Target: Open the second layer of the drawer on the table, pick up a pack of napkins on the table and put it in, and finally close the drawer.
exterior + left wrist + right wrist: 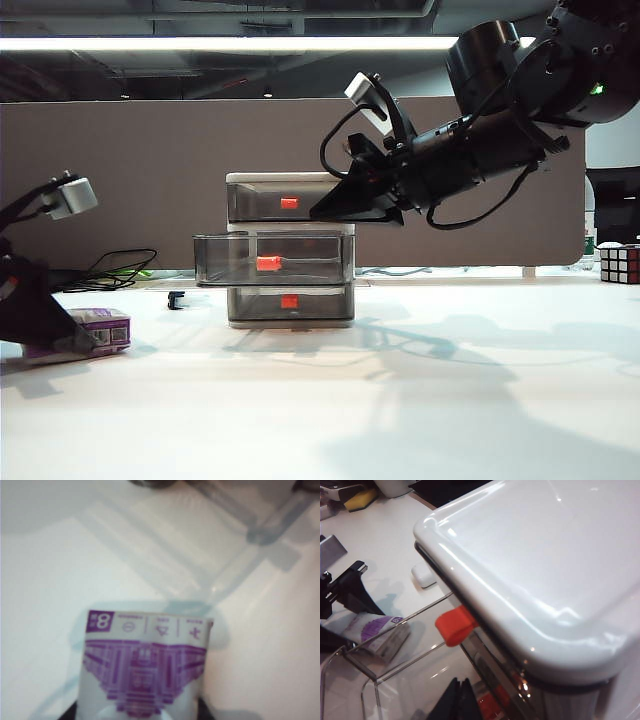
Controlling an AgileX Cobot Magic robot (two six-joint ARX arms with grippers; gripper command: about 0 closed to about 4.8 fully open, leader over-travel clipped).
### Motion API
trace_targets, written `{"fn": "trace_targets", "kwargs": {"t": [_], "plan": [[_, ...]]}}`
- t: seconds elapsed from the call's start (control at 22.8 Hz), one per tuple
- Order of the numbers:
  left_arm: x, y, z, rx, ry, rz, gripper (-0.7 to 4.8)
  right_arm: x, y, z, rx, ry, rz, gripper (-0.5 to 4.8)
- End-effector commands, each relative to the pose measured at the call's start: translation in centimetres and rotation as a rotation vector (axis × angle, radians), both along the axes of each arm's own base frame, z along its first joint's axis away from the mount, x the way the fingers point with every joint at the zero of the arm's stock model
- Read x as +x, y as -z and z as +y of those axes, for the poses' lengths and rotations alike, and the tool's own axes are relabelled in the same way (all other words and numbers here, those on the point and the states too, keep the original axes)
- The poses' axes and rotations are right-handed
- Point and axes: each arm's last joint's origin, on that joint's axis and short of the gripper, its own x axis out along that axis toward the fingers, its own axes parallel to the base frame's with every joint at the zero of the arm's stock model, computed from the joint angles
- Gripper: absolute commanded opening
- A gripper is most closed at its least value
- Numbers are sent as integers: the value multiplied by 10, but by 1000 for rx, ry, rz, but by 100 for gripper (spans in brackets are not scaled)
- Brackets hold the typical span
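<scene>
Sitting on the surface (420, 400) at far left, the pack of napkins (92, 332) is bracketed by the left end effector (85, 342), apparently half-closed, grip unconfirmed. The open second layer (262, 262) lies to its right. The right end effector (330, 208), seemingly closed and empty, is parked by the drawer (340, 235).

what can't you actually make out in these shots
- Left gripper: in the exterior view its fingertips cover the near side of the pack of napkins; whether it is clamped is unclear.
- Left wrist view: the pack is cut off by the frame edge, print blurred.
- Right gripper: by the drawer, tips dark, jaw gap unreadable.
- Second layer: contents unreadable through smoky walls.
</scene>
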Motion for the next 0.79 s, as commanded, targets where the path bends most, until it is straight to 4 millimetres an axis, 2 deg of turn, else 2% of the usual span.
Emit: {"fn": "trace_targets", "kwargs": {"t": [0.04, 0.26, 0.44, 0.53, 0.61, 0.79], "plan": [[-2, 2, 0, 8, -3, 24, 211, 0, -3, 1, 7, -6, -14, -5], [-3, -9, -1, -17, 9, -15, 211, 0, -3, 1, 7, -6, -13, -5], [-2, -32, -4, -19, 20, -96, 211, 0, -3, 1, 7, -6, -13, -5], [-2, -47, -7, -19, 34, -145, 211, 0, -3, 1, 8, -7, -13, -5], [-2, -77, -21, -27, 87, -255, 212, 0, -3, 1, 8, -6, -13, -5], [5, -104, -41, -43, 163, -341, 214, 0, -3, 1, 8, -6, -13, -5]]}}
